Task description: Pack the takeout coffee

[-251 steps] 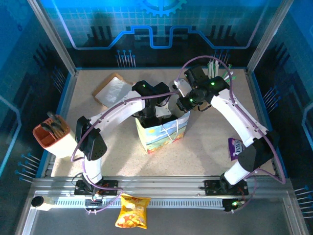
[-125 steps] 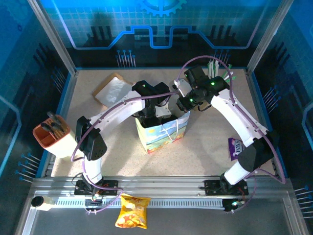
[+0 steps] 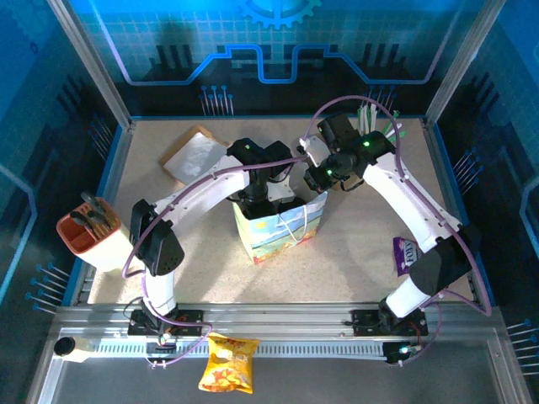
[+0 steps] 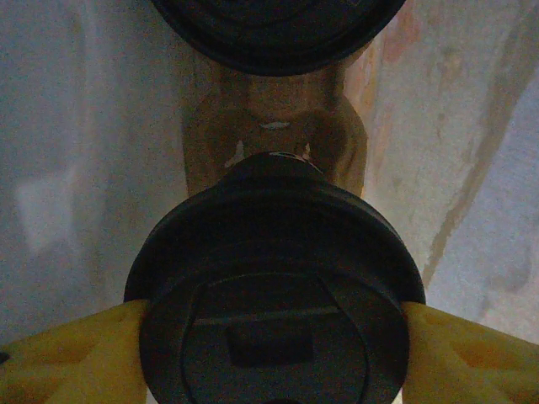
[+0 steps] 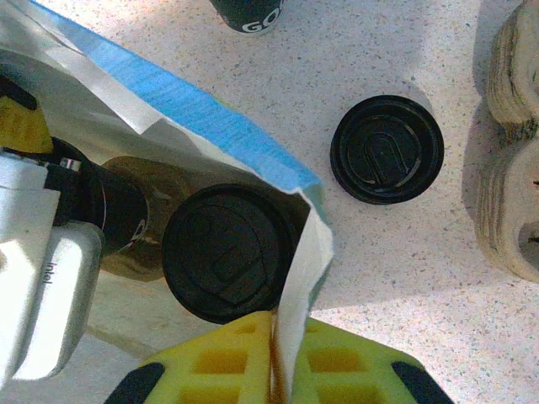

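the left pincer (image 4: 274, 349) is down inside the paper bag (image 3: 278, 234), its yellow fingers (image 4: 72, 358) clasped on either side of the takeout coffee (image 4: 274, 286), lid up so it should land upright. the right pincer (image 5: 282, 370) is clenched on the bag's rim, apparently to keep the mouth open. 1 loose black lid (image 5: 386, 150) lies on the tabletop (image 5: 404, 269).

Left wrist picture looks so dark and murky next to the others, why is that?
Left wrist view: dim, because the camera looks down into the paper bag, close above the takeout coffee, softly blurred. Right wrist view: bright, sharp. Top external view: blue-tinted.
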Tool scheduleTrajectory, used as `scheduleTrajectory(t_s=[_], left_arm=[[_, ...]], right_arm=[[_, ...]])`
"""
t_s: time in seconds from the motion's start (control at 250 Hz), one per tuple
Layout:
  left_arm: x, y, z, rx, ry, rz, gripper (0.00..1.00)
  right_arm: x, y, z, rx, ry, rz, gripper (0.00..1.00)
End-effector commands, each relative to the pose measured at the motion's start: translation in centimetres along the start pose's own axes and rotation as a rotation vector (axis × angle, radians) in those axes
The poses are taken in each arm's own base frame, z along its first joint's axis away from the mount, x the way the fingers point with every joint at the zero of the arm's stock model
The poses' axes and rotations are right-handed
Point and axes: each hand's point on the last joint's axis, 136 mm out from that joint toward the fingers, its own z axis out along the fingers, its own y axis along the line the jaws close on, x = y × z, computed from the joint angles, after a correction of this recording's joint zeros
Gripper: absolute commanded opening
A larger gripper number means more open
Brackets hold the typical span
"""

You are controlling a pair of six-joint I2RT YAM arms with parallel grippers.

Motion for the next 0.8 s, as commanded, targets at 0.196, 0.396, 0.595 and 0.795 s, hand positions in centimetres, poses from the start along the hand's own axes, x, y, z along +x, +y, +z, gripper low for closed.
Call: scheduleTrajectory(t_s=[0.196, 0.396, 0.595, 0.795], left_arm=[[0.45, 0.12, 0.09, 0.002, 0.016, -0.009, 0.48], [0.34, 0.03, -0.08, 0.006, 0.007, -0.008, 0.48], [-0.13, 0.02, -0.17, 0.009, -0.013, -0.005, 0.48], [-0.06, 0.08, 0.18, 0.016, -0.009, -0.007, 0.48]], right_arm=[[0.47, -0.41, 0.11, 0.004, 0.015, 0.006, 0.13], [0.52, -0.38, 0.20, 0.001, 0.018, 0.006, 0.13], [0.49, -0.39, 0.14, 0.002, 0.016, 0.005, 0.12], [0.49, -0.40, 0.22, 0.002, 0.018, 0.004, 0.12]])
